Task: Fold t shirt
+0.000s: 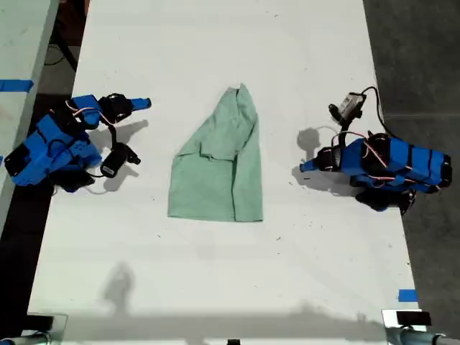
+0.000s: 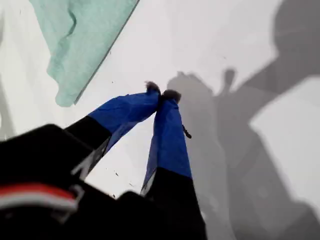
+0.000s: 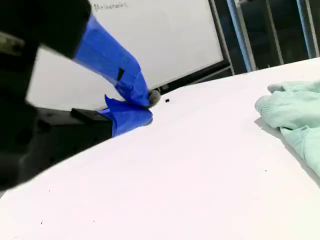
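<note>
The t shirt [image 1: 219, 167] lies folded and wrinkled at the centre of the exterior view, on the white table [image 1: 215, 280]. My first gripper [image 2: 162, 92] and my second gripper [image 3: 147, 107] rest apart from it, each with jaws closed on nothing.

Plenty slipping out of sight here, folks.

The t shirt [image 2: 80, 45] runs off the frame edge in both wrist views, only a corner showing in each, and in the exterior view its folded top layer hides what lies beneath. Behind my first gripper [image 2: 161, 94] the near black housing [image 2: 50, 170] is a blur. Past my second gripper [image 3: 147, 107], the scribble [image 3: 110, 6] on the whiteboard [image 3: 165, 45] is too small to read. My left arm, the blue arm [image 1: 50, 151] at the exterior view's left, is clipped by that edge.
</note>
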Action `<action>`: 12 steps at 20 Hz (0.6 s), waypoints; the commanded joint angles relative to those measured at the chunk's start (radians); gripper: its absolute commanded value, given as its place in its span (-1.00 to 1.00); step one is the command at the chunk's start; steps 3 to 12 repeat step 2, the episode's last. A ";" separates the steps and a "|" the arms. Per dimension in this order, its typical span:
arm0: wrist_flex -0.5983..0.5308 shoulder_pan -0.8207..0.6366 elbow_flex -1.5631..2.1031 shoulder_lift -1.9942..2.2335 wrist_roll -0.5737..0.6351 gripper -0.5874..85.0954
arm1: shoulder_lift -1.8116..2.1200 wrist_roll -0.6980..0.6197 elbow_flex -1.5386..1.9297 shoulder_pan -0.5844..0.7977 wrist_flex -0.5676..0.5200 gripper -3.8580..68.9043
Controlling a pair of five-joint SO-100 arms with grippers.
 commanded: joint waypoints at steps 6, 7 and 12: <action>-0.006 0.002 0.040 0.008 -0.003 -0.99 | 0.014 0.009 0.060 0.014 -0.014 -0.85; -0.006 0.002 0.040 0.008 -0.003 -0.99 | 0.014 0.009 0.060 0.014 -0.014 -0.85; -0.006 0.002 0.040 0.008 -0.003 -0.99 | 0.014 0.009 0.060 0.014 -0.014 -0.85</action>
